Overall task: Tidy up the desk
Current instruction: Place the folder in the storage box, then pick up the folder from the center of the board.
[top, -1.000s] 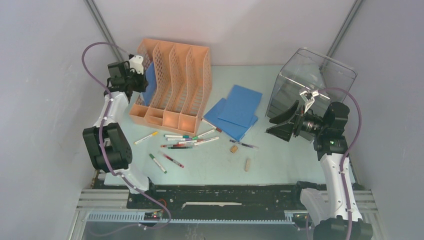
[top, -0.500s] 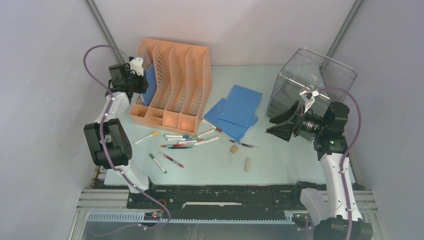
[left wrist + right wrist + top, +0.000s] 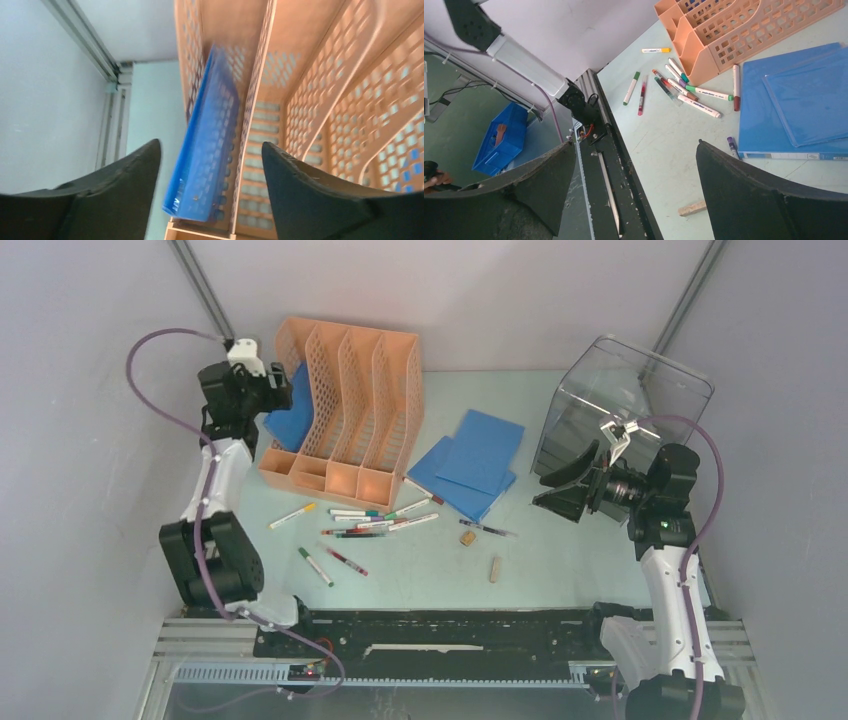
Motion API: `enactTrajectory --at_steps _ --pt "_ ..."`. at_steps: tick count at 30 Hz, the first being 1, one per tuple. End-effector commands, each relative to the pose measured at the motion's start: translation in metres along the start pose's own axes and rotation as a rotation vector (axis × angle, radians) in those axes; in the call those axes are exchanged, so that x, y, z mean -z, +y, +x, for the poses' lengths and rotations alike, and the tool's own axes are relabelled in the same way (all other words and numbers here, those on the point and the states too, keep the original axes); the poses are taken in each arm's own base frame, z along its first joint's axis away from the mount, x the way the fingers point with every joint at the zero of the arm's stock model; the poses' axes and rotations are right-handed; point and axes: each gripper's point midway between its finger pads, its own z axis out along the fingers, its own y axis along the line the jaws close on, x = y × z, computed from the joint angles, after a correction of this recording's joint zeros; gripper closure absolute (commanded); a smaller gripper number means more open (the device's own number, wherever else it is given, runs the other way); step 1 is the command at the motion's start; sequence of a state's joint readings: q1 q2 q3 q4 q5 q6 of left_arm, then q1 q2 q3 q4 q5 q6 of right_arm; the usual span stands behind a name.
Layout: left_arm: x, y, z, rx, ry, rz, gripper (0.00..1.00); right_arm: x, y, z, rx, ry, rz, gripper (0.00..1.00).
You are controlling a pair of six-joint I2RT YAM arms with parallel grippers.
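you have one blue folder (image 3: 289, 416) standing in the left slot of the orange rack (image 3: 345, 400). your left gripper (image 3: 211, 144) is wide open by it, holding nothing. your right gripper (image 3: 636, 145) is wide open too, empty, above the right side of the desk (image 3: 560, 570). two loose folders (image 3: 470, 465) and the markers (image 3: 370, 523) wait there.

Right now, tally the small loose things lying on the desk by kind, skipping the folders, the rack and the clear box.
Pens: 12
Cork: 1
Wooden stick: 1
Total: 14
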State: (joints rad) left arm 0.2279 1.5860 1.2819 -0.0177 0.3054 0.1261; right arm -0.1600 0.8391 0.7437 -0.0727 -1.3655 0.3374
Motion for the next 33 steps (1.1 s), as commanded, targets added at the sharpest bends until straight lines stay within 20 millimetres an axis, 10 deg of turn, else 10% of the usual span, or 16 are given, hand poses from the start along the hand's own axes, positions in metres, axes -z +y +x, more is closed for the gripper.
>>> enactTrajectory --at_steps 1,11,18,33 --pt "0.050 0.014 -0.072 0.101 -0.260 -0.145 0.12 0.002 0.004 -0.013 0.077 -0.016 0.009 0.03" --pt "0.093 0.004 -0.067 0.567 -0.406 -0.114 0.00 0.003 0.003 -0.014 0.083 -0.020 0.015 0.03" --pt "0.097 -0.046 -0.056 0.811 -0.326 0.128 0.00 0.005 0.003 -0.015 0.087 -0.024 0.020 0.03" --pt "0.160 -0.173 0.000 0.752 -0.246 0.327 0.00 0.005 0.006 -0.015 0.093 -0.025 0.015 0.03"
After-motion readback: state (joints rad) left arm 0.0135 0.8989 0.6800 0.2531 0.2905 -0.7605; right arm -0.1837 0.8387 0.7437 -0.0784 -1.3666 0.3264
